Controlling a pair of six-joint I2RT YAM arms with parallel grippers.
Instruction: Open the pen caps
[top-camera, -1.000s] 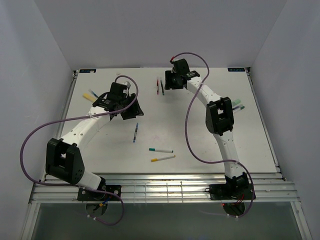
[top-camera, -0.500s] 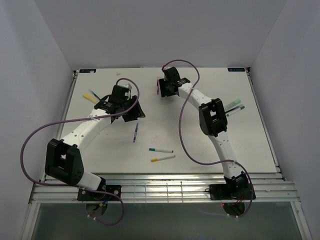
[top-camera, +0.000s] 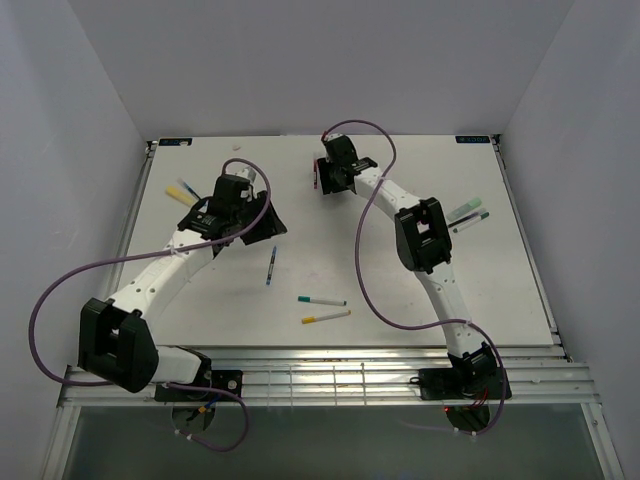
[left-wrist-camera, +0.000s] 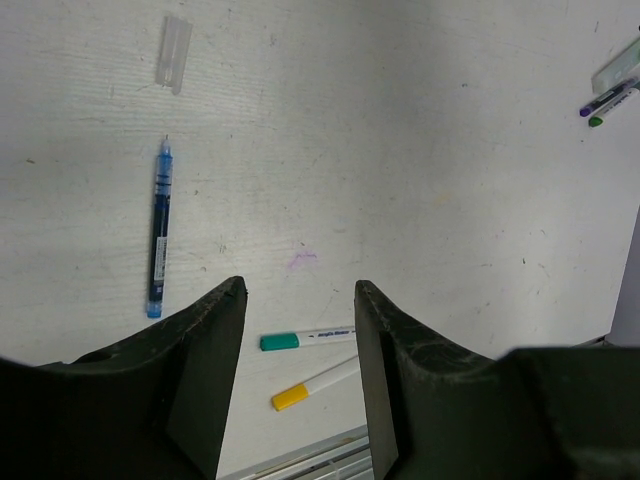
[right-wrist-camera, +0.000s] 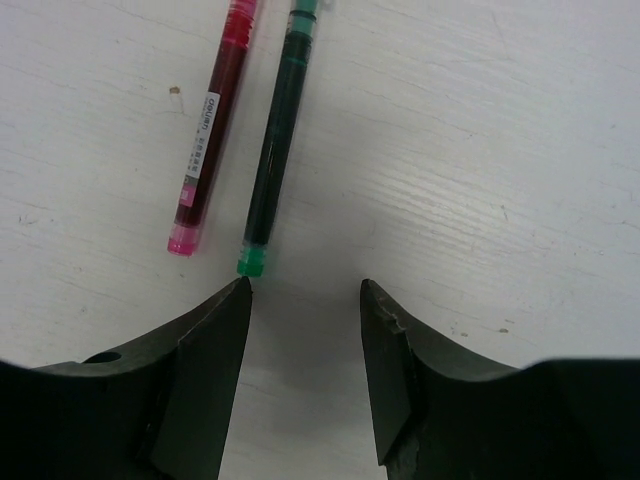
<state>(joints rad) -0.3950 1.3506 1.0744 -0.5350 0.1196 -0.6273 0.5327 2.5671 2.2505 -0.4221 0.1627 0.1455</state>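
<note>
Near the surface's left edge I see a thick yellow highlighter (top-camera: 176, 196), partly behind the left arm. My left claw (left-wrist-camera: 298, 290) is partly open with nothing between its fingers, over the middle of the surface. Just left of it in the wrist view lies a slim dark-blue pen (left-wrist-camera: 158, 232), thin tip bare. A short clear plastic cap (left-wrist-camera: 175, 55) rests well beyond that tip, apart from it. Toward the near edge lie two slim white pens, close together but not touching: one with a green cap (left-wrist-camera: 308, 338), one with a yellow cap (left-wrist-camera: 315, 384).

Near the far edge, my right claw (right-wrist-camera: 304, 288) is also released and empty. A slim red pen (right-wrist-camera: 208, 130) and a slim dark-green pen (right-wrist-camera: 278, 140) lie side by side just ahead of it. The green pen's small green end piece (right-wrist-camera: 252, 262) sits just off one fingertip. Toward the right edge, beyond the right arm, lie pale-green highlighters (top-camera: 468, 213).
</note>
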